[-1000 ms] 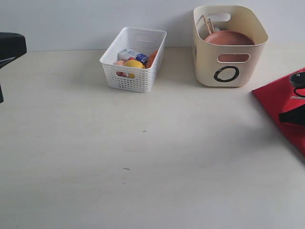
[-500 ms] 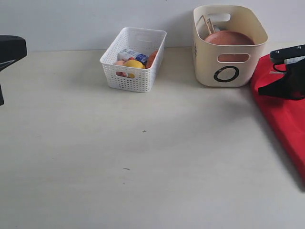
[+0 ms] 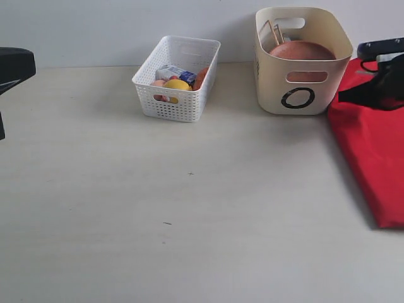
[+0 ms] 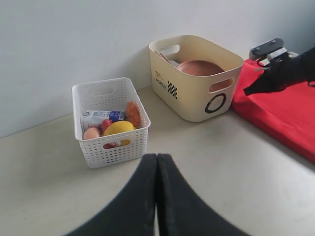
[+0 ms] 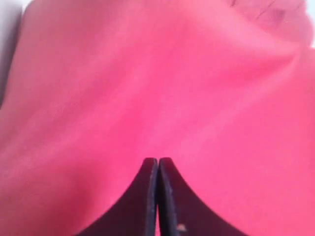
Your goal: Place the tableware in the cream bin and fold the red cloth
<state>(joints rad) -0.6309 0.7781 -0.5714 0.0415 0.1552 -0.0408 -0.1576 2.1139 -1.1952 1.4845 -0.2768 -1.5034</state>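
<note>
We read a black ring mark (image 3: pixel 298 98), like an O, on the cream bin (image 3: pixel 331 95). Its small side print (image 4: pixel 160 80), beside a checkered patch (image 4: pixel 172 90), is too small for us to read.

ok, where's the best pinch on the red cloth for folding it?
The red cloth lies flat, so pinch its front corner from above, approaching from the open table side; its far end crowds the cream bin.

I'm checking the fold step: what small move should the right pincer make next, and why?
Probably keep the right pincer on the red cloth and go on moving it to fold it. Its jaws are shut at the cloth's far end beside the cream bin, the cloth is still a broad sheet, and the wooden plate is binned.
</note>
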